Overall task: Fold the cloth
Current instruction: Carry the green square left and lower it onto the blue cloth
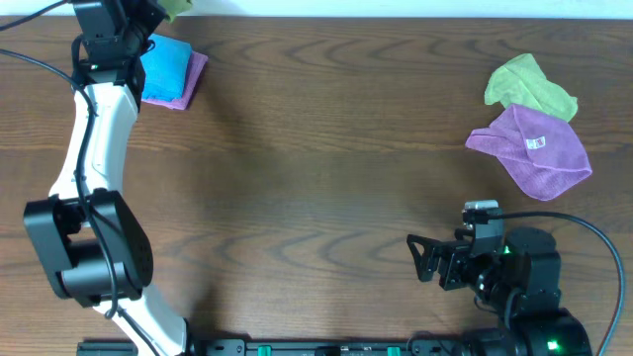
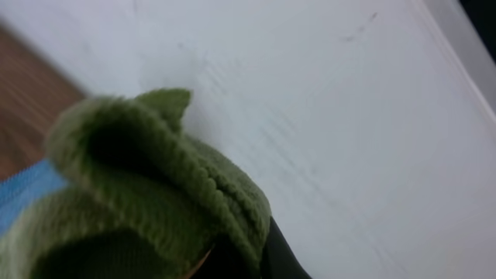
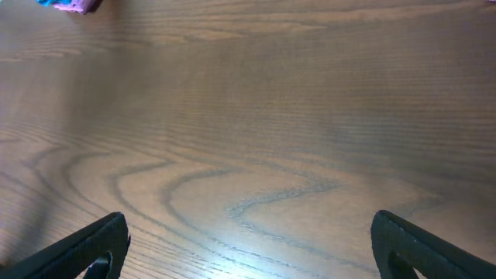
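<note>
The green cloth is bunched in my left gripper, which is shut on it. In the overhead view the gripper is at the far left edge of the table, and only a bit of the cloth shows beside it, above a blue folded cloth. The left wrist view shows the cloth in front of a white surface. My right gripper is open and empty, well above bare wood at the near right; its fingers are spread wide.
A folded blue cloth lies on a pink one at the far left. A second crumpled green cloth and a purple cloth with a white tag lie at the far right.
</note>
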### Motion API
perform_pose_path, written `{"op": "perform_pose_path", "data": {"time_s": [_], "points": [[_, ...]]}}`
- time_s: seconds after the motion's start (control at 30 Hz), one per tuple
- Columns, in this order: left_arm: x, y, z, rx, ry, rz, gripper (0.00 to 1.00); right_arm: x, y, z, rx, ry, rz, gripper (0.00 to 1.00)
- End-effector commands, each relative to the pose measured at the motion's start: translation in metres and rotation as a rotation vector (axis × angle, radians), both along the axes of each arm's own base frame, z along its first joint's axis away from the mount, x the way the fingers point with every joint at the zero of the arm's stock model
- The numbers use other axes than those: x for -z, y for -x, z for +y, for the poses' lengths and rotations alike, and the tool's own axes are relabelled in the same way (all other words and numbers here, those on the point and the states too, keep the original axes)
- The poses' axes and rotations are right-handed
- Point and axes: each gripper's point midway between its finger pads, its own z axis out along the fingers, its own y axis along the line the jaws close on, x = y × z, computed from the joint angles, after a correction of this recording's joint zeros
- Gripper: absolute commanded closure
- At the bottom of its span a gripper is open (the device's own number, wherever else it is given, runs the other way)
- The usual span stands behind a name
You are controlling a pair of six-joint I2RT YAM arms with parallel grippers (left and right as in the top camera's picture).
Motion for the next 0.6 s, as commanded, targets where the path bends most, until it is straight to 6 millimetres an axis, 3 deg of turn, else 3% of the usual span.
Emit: {"op": "perform_pose_path", "data": {"time_s": [0.0,0.3,0.57], "points": [[0.01,-0.012,0.02,-0.036,-0.038,-0.008,0.94,0.002,0.0,-0.002,0.019,-0.008,0.008,0.01],[0.039,-0.022,0.057,-0.091,-0.038,-0.007,0.94,0.002,0.0,-0.002,0.019,-0.008,0.008,0.01],[0.063,-0.032,0.058,-0.067,-0.028,-0.005,0.94,0.002,0.0,-0.002,0.019,-0.008,0.008,0.01]]}}
